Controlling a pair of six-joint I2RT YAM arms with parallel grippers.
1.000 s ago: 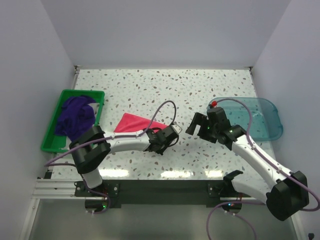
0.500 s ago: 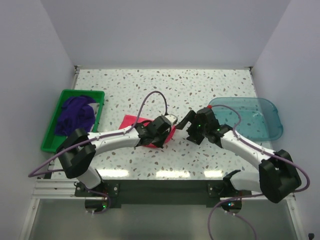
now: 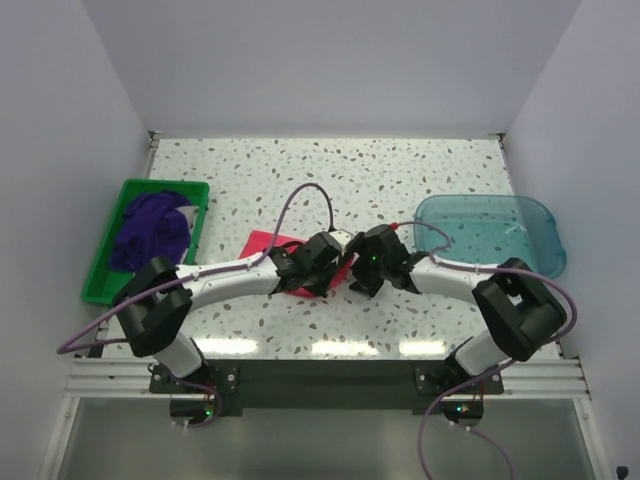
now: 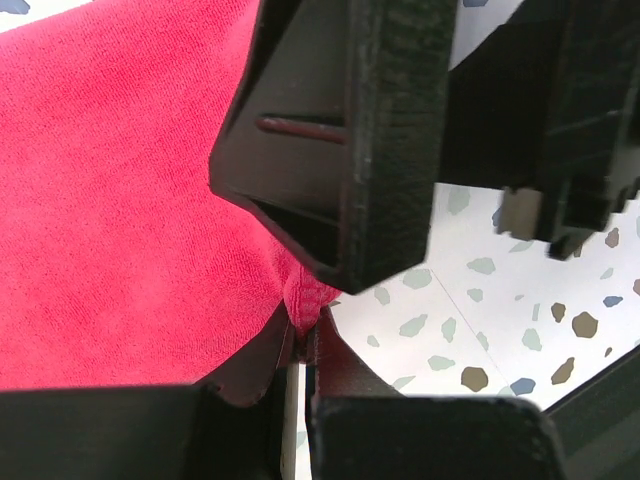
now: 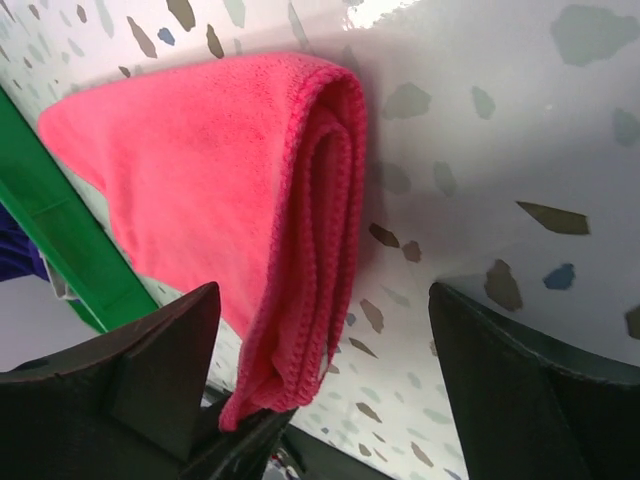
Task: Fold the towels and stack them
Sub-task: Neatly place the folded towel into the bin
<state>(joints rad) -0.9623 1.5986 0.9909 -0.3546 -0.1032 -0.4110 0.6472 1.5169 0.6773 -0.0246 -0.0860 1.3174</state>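
Little was done: the pink towel (image 5: pixel 200 170) lay doubled over near the table's centre, one corner pinched in the closed left gripper (image 4: pixel 305 322). The purple towels (image 3: pixel 150 230) sat unfolded in the green bin (image 3: pixel 103 283) at nine o'clock, and nothing was stacked. The right gripper (image 5: pixel 325 340), jaws wide and empty, straddled the folded edge; a second earlier it had hung nearer the teal tray (image 3: pixel 540 262) at three o'clock and had since swung toward nine.

Speckled terrazzo table (image 3: pixel 400 170) enclosed by plain pale walls (image 3: pixel 330 60).
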